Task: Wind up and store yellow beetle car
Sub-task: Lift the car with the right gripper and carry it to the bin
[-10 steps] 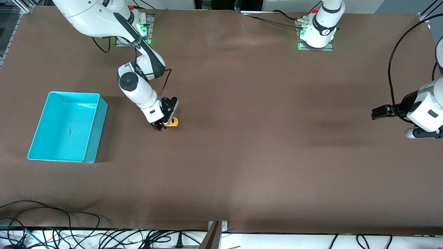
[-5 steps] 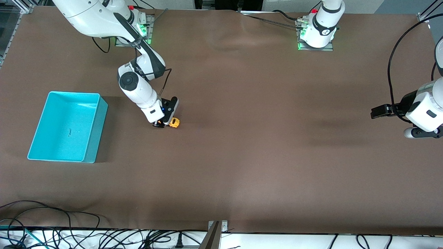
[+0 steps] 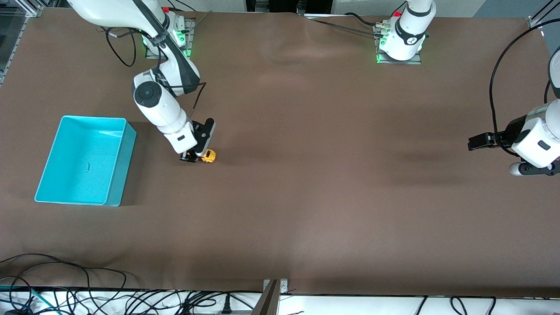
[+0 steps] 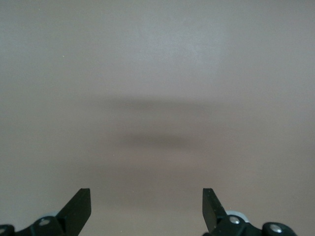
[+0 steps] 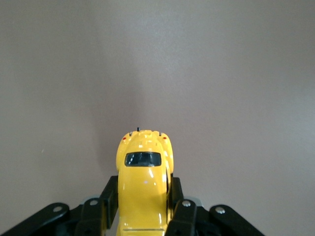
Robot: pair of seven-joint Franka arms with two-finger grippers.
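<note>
The right gripper (image 5: 142,204) pinches the small glossy yellow beetle car (image 3: 208,155), its front hidden between the jaws, low over the brown bench (image 3: 306,183) beside the cyan plastic bin (image 3: 114,164), while the left gripper (image 4: 146,209) waits, jaws spread.

yellow beetle car (image 5: 142,189) | rounded glossy body, dark window | upright, clamped between right gripper (image 5: 142,206) fingers | rear poking out past fingertips

Left claw (image 4: 146,209), its 2 dark fingertips (image 4: 78,206) spread apart over the bare brown table (image 4: 157,73).
</note>
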